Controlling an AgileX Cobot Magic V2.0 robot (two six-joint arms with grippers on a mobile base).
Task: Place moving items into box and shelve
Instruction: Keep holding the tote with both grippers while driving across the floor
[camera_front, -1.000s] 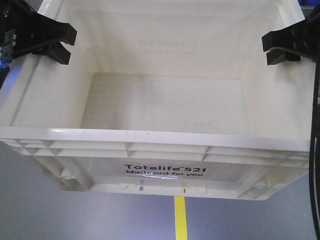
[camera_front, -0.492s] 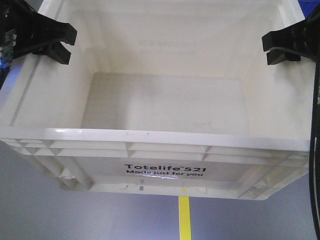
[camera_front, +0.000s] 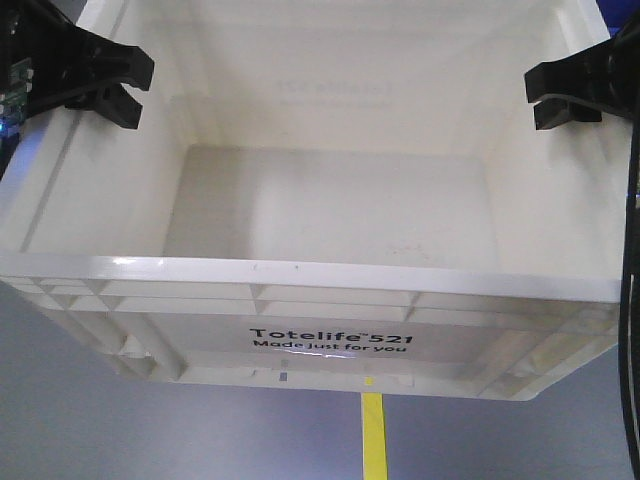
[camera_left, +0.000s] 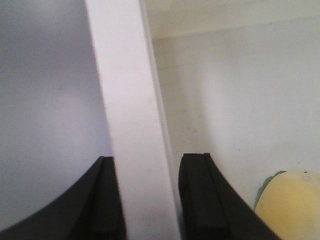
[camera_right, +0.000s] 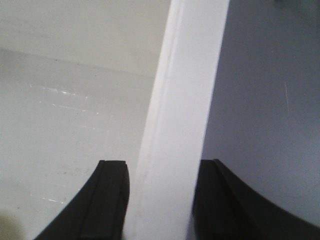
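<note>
The box (camera_front: 330, 285), a large white crate with a ribbed rim, filled most of the front view, its near wall carrying the black print "Totelife 521 Made just for you". Below that wall showed a grey-blue floor (camera_front: 100, 420) with a yellow line (camera_front: 373, 440) running toward the box's base.

The left gripper (camera_front: 132, 92) sat on the far part of the box's left rim. In the left wrist view the left gripper (camera_left: 147, 162) had its jaws closed on that rim: one black finger outside the wall, one inside, and the white rim strip running up between them. The right gripper (camera_front: 538, 100) sat on the far part of the right rim. In the right wrist view the right gripper (camera_right: 161, 167) gripped in the same way, with a finger on each side of the rim and the wall pinched between them. A black cable (camera_front: 632, 300) hung down the right edge of the front view.

One moving item, the yellow ball (camera_left: 287, 205) with a green patch on its edge, lay inside the box on its bottom, near the left wall and just beside the inner finger of the left gripper. It was cut off by the frame edge, so only part of it showed.
</note>
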